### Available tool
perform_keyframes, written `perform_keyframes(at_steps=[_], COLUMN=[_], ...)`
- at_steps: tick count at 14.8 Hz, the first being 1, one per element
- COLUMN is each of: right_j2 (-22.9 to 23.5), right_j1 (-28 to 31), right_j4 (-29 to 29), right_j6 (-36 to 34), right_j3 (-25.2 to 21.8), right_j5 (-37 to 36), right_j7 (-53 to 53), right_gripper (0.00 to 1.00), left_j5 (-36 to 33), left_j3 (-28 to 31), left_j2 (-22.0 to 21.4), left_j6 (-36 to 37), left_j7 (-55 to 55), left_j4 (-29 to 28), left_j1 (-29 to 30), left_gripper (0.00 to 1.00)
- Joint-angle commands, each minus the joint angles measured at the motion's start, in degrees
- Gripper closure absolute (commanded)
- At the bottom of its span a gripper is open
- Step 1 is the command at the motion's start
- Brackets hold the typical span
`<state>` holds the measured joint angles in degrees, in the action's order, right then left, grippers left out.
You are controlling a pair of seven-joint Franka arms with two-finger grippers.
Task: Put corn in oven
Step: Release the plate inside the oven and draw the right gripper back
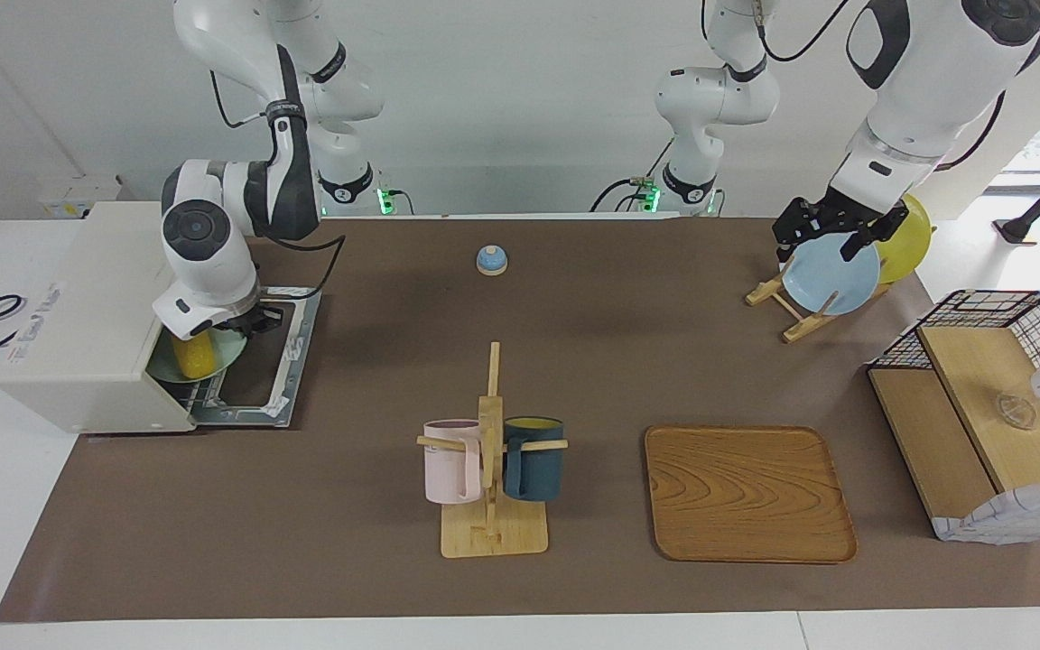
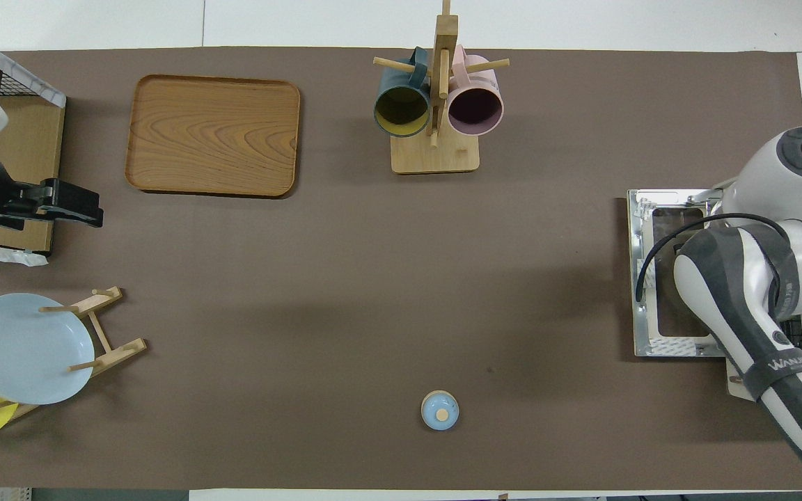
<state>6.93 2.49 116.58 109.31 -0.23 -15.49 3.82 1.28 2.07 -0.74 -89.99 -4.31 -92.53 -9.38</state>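
Right gripper (image 1: 245,327) clamped on plate (image 1: 213,359) bearing corn (image 1: 193,357), feeding oven (image 1: 87,334) mouth. Left gripper (image 1: 831,236) wide open, empty, near plate rack (image 1: 800,307), waiting.

Facing and overhead views, table (image 1: 574,361) shared

1. I see a brown mat (image 1: 376,542) covering the table.
2. On it: oven (image 1: 78,325), mug tree (image 1: 491,533), wooden tray (image 1: 746,492), blue bell (image 1: 492,260).
3. Also plate rack (image 1: 777,298) and basket shelf (image 1: 989,424).
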Motion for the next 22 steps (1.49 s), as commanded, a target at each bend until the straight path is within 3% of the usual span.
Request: perform_keyframes(at_steps=[1, 2, 3, 9, 10, 13, 17, 20, 22], right_j2=[-1.5, -1.5, -1.4, -0.8, -0.8, -0.8, -1.1, 0.3, 2.2], right_j1=[0.9, 0.9, 0.6, -3.0, -4.0, -7.1, -7.9, -8.0, -7.9], right_j4=[2.5, 2.5, 2.4, 0.2, 0.1, 0.6, 3.1, 9.0, 9.2], right_j6=[1.4, 1.4, 1.4, 1.2, 1.0, 3.1, 6.6, 18.1, 19.3], right_j3=[0.8, 0.9, 0.9, 2.1, 2.2, 2.2, 2.2, 2.2, 2.2], right_j5=[-0.7, -0.2, 0.0, 2.7, 2.7, 9.0, 10.9, 11.6, 11.6], right_j7=[-0.6, -0.3, -0.1, 4.5, 6.6, 13.0, 13.1, 13.4, 13.1], right_gripper=[0.72, 0.62, 0.58, 0.59, 0.62, 1.0, 1.0, 1.0, 1.0], left_j5=[-1.2, -1.2, -1.2, -1.2, -1.2, -1.2, -1.2, -1.2, -1.2], left_j3=[-0.4, -0.4, -0.4, -0.4, -0.4, -0.4, -0.4, -0.4, -0.4], left_j2=[-0.4, -0.4, -0.4, -0.4, -0.4, -0.4, -0.4, -0.4, -0.4], left_j6=[1.0, 1.1, 1.0, 1.1, 1.0, 1.1, 1.0, 1.1, 1.1], left_j7=[0.1, 0.1, 0.1, 0.1, 0.1, 0.1, 0.1, 0.1, 0.1], left_j4=[0.4, 0.4, 0.4, 0.4, 0.4, 0.5, 0.4, 0.4, 0.4], left_j1=[0.4, 0.4, 0.4, 0.4, 0.4, 0.4, 0.4, 0.4, 0.4], left_gripper=[0.0, 0.0, 0.0, 0.0, 0.0, 0.0, 0.0, 0.0, 0.0])
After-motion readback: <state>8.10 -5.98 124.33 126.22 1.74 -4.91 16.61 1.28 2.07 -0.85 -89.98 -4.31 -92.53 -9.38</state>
